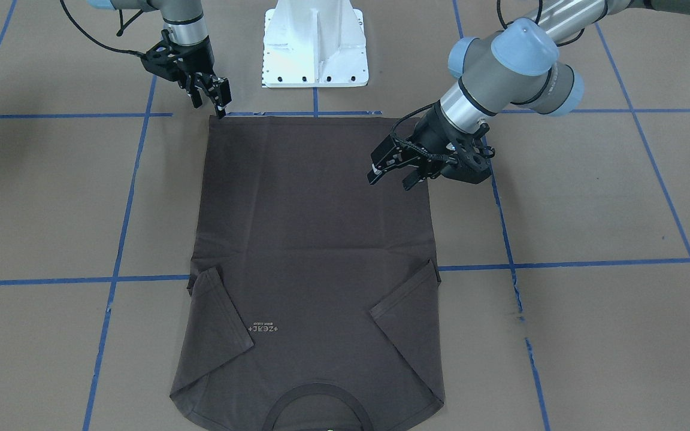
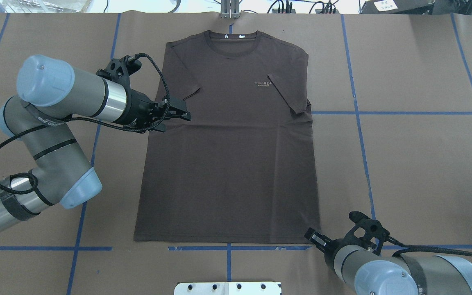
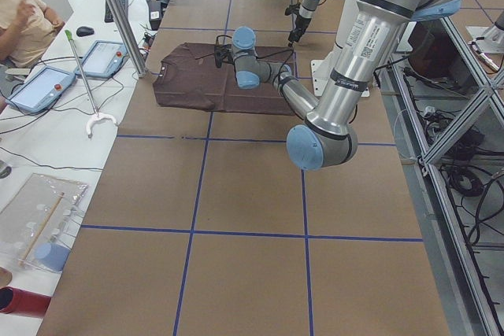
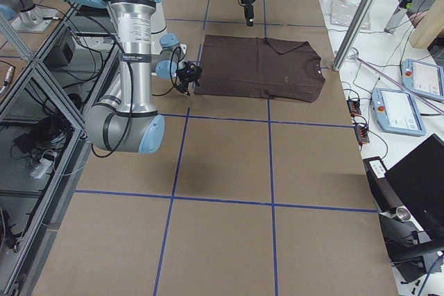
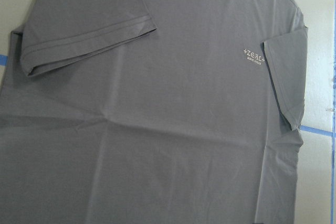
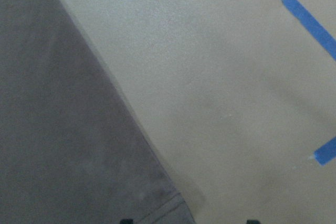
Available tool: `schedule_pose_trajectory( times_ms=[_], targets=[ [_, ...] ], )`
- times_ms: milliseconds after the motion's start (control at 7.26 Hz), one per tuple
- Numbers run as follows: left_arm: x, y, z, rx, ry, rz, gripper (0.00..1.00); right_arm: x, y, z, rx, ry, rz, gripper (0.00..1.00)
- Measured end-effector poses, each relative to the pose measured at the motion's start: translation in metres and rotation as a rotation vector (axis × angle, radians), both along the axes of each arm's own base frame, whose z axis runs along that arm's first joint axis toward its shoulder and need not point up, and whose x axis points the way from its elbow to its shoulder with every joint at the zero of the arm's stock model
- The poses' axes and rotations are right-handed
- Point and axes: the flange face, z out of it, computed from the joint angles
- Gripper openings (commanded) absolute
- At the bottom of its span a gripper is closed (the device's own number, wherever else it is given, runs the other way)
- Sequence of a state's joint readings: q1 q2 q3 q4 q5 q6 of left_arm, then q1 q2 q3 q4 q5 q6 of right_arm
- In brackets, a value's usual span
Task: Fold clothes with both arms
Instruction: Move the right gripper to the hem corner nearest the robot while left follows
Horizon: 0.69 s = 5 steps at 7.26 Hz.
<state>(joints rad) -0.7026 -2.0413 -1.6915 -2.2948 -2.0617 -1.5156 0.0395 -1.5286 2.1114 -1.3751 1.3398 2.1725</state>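
Observation:
The dark brown-grey T-shirt (image 2: pixel 232 155) lies flat and face up on the brown table, collar (image 2: pixel 230 39) at the far side and both sleeves folded inward over the chest. A pale logo (image 2: pixel 263 84) shows. My left gripper (image 2: pixel 180 114) hovers open over the shirt's left edge, just below the folded sleeve, holding nothing; it is also seen in the front view (image 1: pixel 390 175). My right gripper (image 1: pixel 216 103) stands open just above the shirt's near hem corner (image 6: pixel 176 205), which lies between its fingertips in the right wrist view. The left wrist view shows mostly the shirt (image 5: pixel 157 129).
The white pedestal base (image 1: pixel 315 48) stands just behind the hem. Blue tape lines (image 2: pixel 400 114) cross the brown table cover. Off the table's far side are a metal pole (image 3: pixel 118 17), touch panels (image 3: pixel 39 88) and a seated person (image 3: pixel 24 21).

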Motion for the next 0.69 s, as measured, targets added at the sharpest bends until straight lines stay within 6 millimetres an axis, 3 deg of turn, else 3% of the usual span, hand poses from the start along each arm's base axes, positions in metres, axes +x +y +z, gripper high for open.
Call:
schedule_pose_trajectory(
  times_ms=[551, 688],
  targets=[
    [0.0004, -0.0003, 0.0036, -0.002, -0.005, 0.001, 0.88, -0.0063, 0.0009, 0.0017, 0.004, 0.008, -0.01, 0.53],
    [0.0005, -0.0004, 0.004, 0.0, -0.007, 0.001, 0.88, -0.0068, 0.0006, 0.0032, 0.005, 0.012, -0.01, 0.44]
  ],
)
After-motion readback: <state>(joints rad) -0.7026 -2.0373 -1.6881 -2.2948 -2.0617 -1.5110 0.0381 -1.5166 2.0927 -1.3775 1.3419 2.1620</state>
